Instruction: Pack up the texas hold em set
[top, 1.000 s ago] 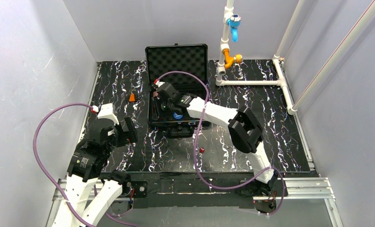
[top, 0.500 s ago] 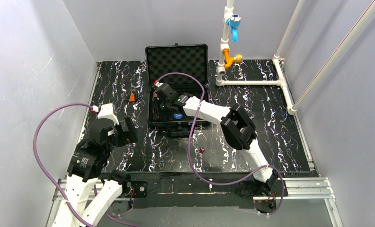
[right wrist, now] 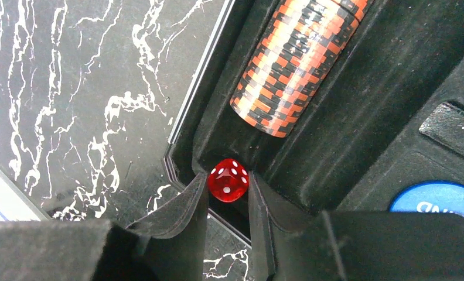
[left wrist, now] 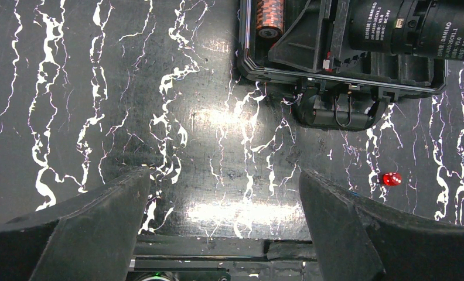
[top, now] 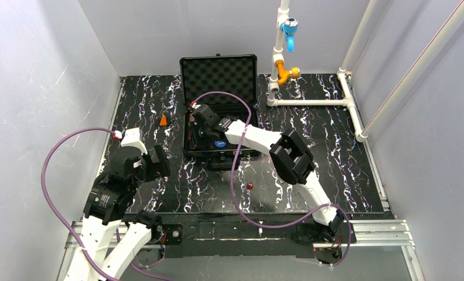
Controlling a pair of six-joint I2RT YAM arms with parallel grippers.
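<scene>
The black briefcase [top: 193,149] lies open at the back middle, its foam lid [top: 219,71] upright. My right gripper [right wrist: 228,186] is shut on a small red die [right wrist: 228,179] and holds it over the near left corner of the tray, just in front of a copper-brown chip stack [right wrist: 297,61]. A blue disc [right wrist: 437,198] lies in the tray to the right; it also shows in the top view [top: 220,143]. The second red die [top: 249,186] lies on the table in front of the case, also in the left wrist view [left wrist: 392,179]. My left gripper [left wrist: 224,202] is open and empty over the table near its front left.
A small orange cone [top: 163,120] stands left of the case. White pipework [top: 311,102] with a blue valve [top: 289,27] and an orange fitting runs along the back right. The case handle [left wrist: 338,111] sticks out toward the front. Grey walls close in both sides.
My right arm has shifted only slightly left, keeping the gripper over the left part of the tray. The left arm has not moved.
</scene>
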